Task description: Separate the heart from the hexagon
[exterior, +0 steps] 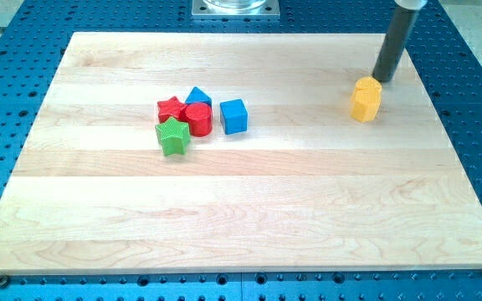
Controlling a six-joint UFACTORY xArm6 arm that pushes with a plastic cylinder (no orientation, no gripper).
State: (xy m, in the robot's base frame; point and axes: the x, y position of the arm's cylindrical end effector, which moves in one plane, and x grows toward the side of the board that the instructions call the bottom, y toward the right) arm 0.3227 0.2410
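A yellow block (366, 99) lies at the board's upper right. Its outline is elongated from top to bottom, and I cannot tell whether it is one piece or a heart and a hexagon pressed together. My tip (384, 79) is just above and to the right of it, touching or nearly touching its upper edge. The dark rod slants up to the view's top right.
A cluster sits left of centre: a red star (170, 107), a blue triangle (197, 96), a red cylinder (198, 119), a green star (172, 136) and a blue cube (234, 116) slightly apart. The wooden board (241, 217) lies on a blue perforated table.
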